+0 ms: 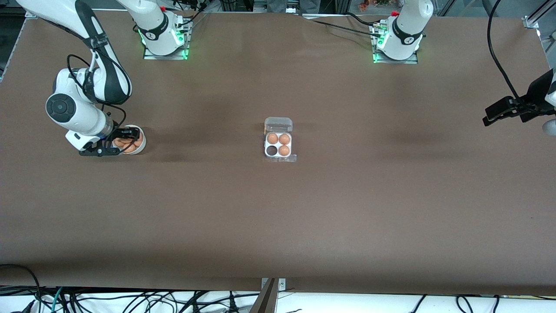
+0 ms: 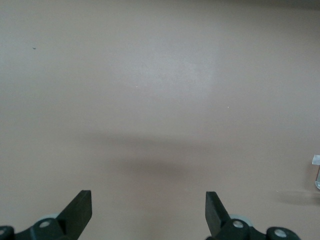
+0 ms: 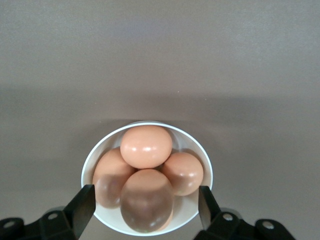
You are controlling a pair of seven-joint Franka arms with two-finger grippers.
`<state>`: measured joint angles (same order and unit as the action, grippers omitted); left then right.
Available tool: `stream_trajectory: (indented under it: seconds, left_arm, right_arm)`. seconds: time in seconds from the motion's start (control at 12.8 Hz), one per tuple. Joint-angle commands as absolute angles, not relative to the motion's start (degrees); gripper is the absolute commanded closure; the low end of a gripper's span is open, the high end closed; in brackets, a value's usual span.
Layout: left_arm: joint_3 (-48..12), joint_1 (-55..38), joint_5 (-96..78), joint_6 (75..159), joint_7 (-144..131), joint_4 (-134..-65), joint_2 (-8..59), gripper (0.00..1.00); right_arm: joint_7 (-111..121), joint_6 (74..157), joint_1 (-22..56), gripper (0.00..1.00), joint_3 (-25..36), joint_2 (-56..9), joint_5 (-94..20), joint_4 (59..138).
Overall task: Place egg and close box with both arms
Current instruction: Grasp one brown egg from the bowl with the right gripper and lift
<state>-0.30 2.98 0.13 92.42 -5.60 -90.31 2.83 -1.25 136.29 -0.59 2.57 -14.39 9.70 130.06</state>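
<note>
The box [image 1: 278, 145] sits mid-table with its clear lid [image 1: 278, 124] folded open. Three orange-brown eggs fill three cells, and the cell [image 1: 272, 150] nearest the front camera toward the right arm's end is empty. My right gripper [image 1: 119, 141] is open just over the round white bowl [image 1: 143, 141] of eggs. In the right wrist view its fingers [image 3: 82, 205] stand wide on either side of the closest egg [image 3: 146, 200], not touching it, with the gripper [image 3: 146, 202] empty. My left gripper [image 1: 493, 115] waits open and empty above the table at the left arm's end; it also shows in the left wrist view [image 2: 149, 207].
The bowl [image 3: 87, 165] holds several loose eggs piled together, one [image 3: 146, 146] on top. The brown table [image 1: 278, 217] is bare around the box. Cables hang along the table's edge nearest the front camera.
</note>
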Motion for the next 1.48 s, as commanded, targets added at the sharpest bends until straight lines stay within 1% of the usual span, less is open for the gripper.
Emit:
stream_trajectory:
  seconds: [0.0, 0.16, 0.23, 0.78, 0.93, 1.09, 1.25, 1.4]
  left_arm:
    - [-0.7, 3.34, 0.0, 91.32, -4.83, -88.77, 3.34, 0.0]
    - [-0.7, 3.34, 0.0, 91.32, -4.83, -88.77, 3.34, 0.0]
    - [-0.7, 3.34, 0.0, 91.32, -4.83, -88.77, 3.34, 0.0]
    - [-0.7, 3.34, 0.0, 91.32, -4.92, -88.77, 3.34, 0.0]
    - [-0.7, 3.34, 0.0, 91.32, -4.83, -88.77, 3.34, 0.0]
    - [-0.7, 3.34, 0.0, 91.32, -4.83, -88.77, 3.34, 0.0]
    - [-0.7, 3.34, 0.0, 91.32, -4.83, -88.77, 3.34, 0.0]
    - [-0.7, 3.34, 0.0, 91.32, -4.83, -88.77, 3.34, 0.0]
  right_arm:
    - [-1.05, 137.55, -0.7, 0.2, 2.55, -14.5, 10.72, 130.69]
    - [-1.23, 137.37, -0.7, 0.38, 2.55, -14.76, 10.72, 130.61]
    - [-1.23, 137.29, -0.7, 0.45, 2.55, -14.85, 10.72, 130.61]
    - [-1.4, 136.32, -0.7, 0.75, 2.46, -14.77, 10.72, 130.52]
    - [-1.06, 134.57, -0.53, 0.78, 2.2, -14.42, 10.63, 128.95]
    - [-1.58, 127.92, -0.27, 0.79, 1.85, -14.59, 10.37, 125.18]
    - [-2.19, 120.18, 1.84, 0.79, 1.58, -14.68, 9.67, 120.17]
    - [-6.31, 114.63, 5.86, 0.79, 1.49, -14.77, 9.67, 115.6]
